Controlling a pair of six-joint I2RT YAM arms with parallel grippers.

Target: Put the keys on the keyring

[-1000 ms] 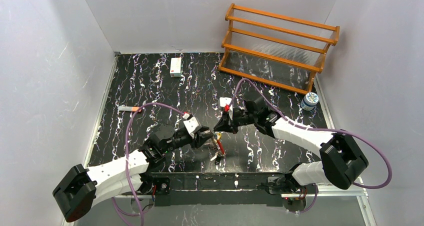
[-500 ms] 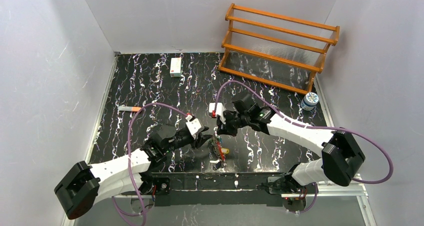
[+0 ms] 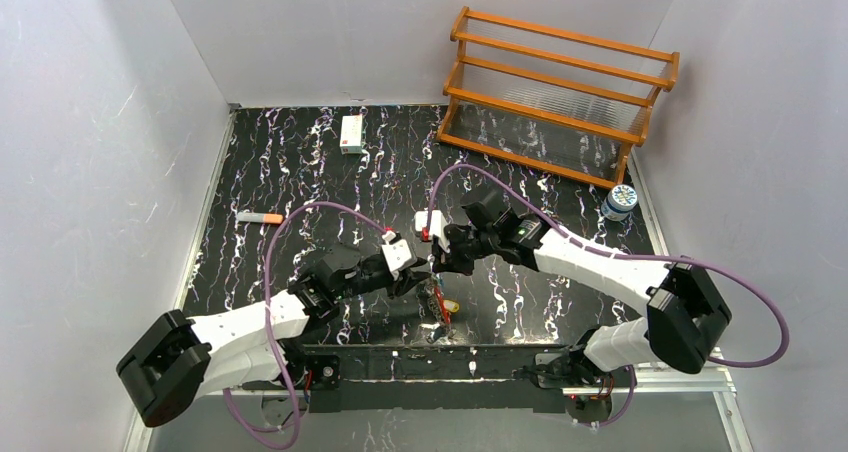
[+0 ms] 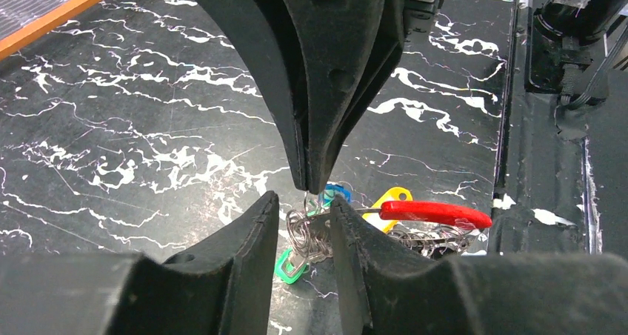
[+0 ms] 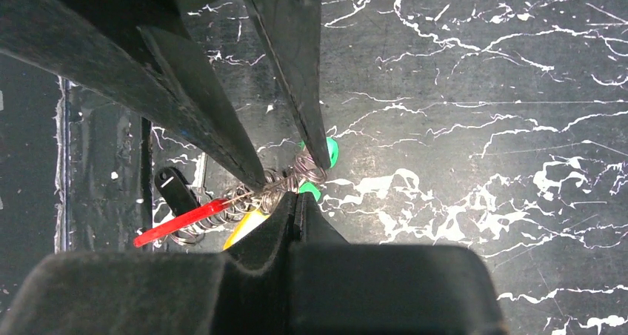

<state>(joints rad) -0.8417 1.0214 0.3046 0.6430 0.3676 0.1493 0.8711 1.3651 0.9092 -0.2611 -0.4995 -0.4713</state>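
Note:
The keyring (image 3: 440, 307) hangs low between both grippers at the table's near middle. In the left wrist view its coil of metal rings (image 4: 315, 231) sits between my left gripper's (image 4: 304, 205) narrowly parted fingers, and the red segment (image 4: 437, 214) sticks out to the right. My right gripper (image 5: 296, 196) is shut on a thin ring at the top of the coil. The green-tagged key (image 4: 289, 264) dangles under the coil and the blue-tagged key (image 4: 335, 194) shows just behind it. Whether either key is threaded on the loop I cannot tell.
A yellow tag (image 4: 392, 198) and a black fob (image 5: 172, 187) belong to the cluster. A wooden rack (image 3: 560, 92) stands at the back right, with a small jar (image 3: 620, 202) beside it. A white box (image 3: 352, 132) and an orange-tipped marker (image 3: 258, 217) lie to the left.
My right gripper has turned and my left gripper has moved only slightly, and the two still meet tip to tip over the keyring. The keyring has shifted slightly with them.

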